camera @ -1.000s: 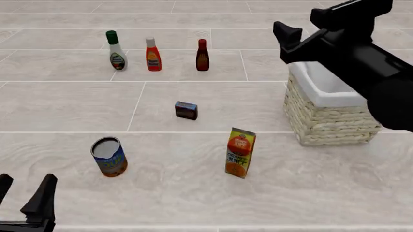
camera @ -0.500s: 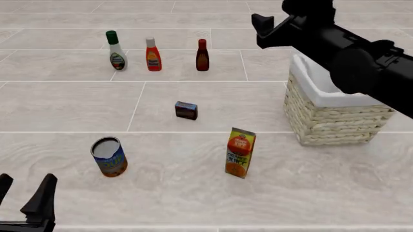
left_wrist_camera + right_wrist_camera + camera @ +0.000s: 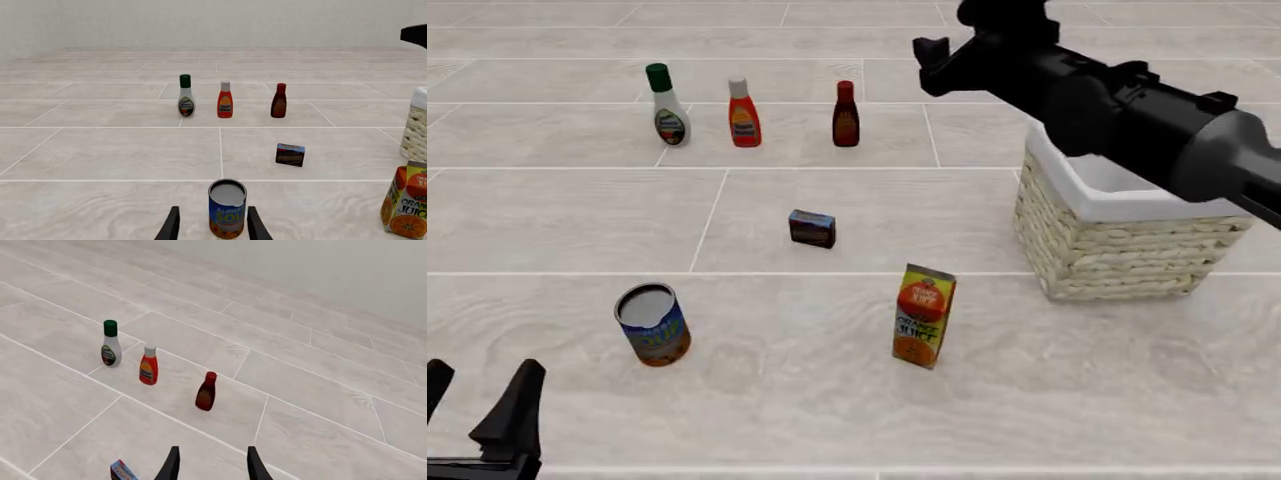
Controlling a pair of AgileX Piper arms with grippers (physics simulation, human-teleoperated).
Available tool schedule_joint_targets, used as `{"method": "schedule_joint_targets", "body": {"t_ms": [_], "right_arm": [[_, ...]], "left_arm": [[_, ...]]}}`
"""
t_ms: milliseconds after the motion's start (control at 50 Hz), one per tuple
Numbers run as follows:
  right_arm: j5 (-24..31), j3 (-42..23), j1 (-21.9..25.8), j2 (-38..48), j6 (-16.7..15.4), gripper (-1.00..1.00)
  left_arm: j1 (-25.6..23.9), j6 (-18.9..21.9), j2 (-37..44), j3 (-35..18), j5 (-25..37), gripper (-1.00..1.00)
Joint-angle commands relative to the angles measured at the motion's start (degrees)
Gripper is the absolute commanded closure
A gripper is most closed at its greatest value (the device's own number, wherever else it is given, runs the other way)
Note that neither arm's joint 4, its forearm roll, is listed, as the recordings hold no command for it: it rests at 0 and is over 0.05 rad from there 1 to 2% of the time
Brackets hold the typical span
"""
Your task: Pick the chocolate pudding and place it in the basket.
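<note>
1. Front view: the chocolate pudding (image 3: 811, 228) sits alone on the tabletop (image 3: 561, 220), to the left of the basket (image 3: 1114, 240) and well apart from it, with nothing gripping it.
2. Also in the front view, the right arm (image 3: 1121, 115) reaches across above the basket's far left corner. Compared with half a second ago its right gripper (image 3: 941, 55) has swung further left, away from the basket. I cannot tell from here whether its fingers are apart.
3. The orange juice carton (image 3: 924, 316) stands nearer than the pudding, left of the basket; the blue-labelled can (image 3: 653, 324) stands further left. Neither has moved.
4. The left gripper (image 3: 481, 425) waits at the near left corner as before, fingers spread, holding nothing.
5. Left wrist view: the left fingers (image 3: 170, 227) stand apart on either side of the can (image 3: 227, 208), which is a little ahead of them. The pudding (image 3: 290, 154) lies beyond, between the can and the basket's edge (image 3: 417, 125). Three bottles (image 3: 225, 100) line up at the back.
6. Right wrist view: the right fingers (image 3: 252, 465) are parted and empty. The pudding (image 3: 124, 471) shows at the picture's edge, beside the fingers, with the dressing bottle (image 3: 110, 343), red bottle (image 3: 148, 365) and dark sauce bottle (image 3: 206, 391) beyond.
</note>
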Motion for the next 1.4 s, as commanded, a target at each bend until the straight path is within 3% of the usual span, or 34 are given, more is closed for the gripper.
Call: {"method": "schedule_joint_targets", "body": {"t_ms": [20, 620, 860, 1400], "right_arm": [[2.0, -4.8, 0.4, 4.6, 0.3, -1.00], [7.2, -12.3, 4.5, 13.2, -0.8, -1.00], [11.1, -16.0, 6.1, 16.0, 0.0, -1.00], [14.4, -21.0, 8.6, 22.3, 2.0, -1.00]], "left_arm": [[0.0, 0.0, 0.0, 0.0, 0.0, -1.00], [0.0, 0.0, 0.0, 0.0, 0.0, -1.00], [0.0, 0.0, 0.0, 0.0, 0.0, -1.00], [0.0, 0.0, 0.0, 0.0, 0.0, -1.00]]}}
